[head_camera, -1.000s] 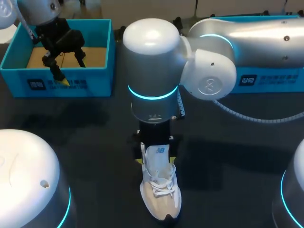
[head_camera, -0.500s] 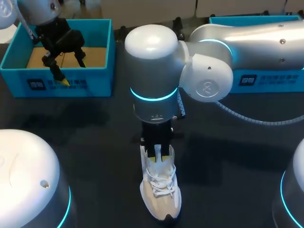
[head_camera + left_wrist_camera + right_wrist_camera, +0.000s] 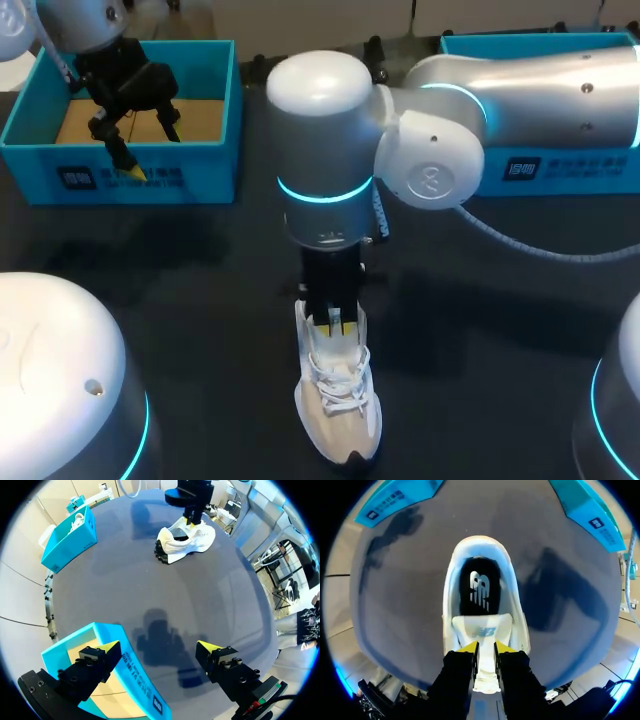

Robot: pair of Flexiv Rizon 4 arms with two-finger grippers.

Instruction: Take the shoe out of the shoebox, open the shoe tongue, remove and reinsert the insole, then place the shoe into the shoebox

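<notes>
A white sneaker [image 3: 338, 412] stands upright on the dark table, toe toward the front edge. My right gripper [image 3: 335, 321] comes down over its opening from behind. In the right wrist view the two fingers [image 3: 468, 652] stand close together, pinching the white tongue [image 3: 482, 626] between them. Ahead of the tongue lies the black insole [image 3: 480, 587]. My left gripper [image 3: 148, 148] hangs open over the blue shoebox [image 3: 218, 110] at the back left. From the left wrist view, this gripper [image 3: 157, 648] spans the box's front wall [image 3: 137, 677], and the sneaker [image 3: 186, 539] is far ahead.
A second blue box [image 3: 545, 165] stands at the back right, partly hidden by my right arm; it shows in the left wrist view [image 3: 70, 536] with something white inside. Bare dark table lies on both sides of the sneaker.
My right gripper's fingers went from spread around the tongue to closed on it, and the arm shifted slightly downward. The left arm has not moved.
</notes>
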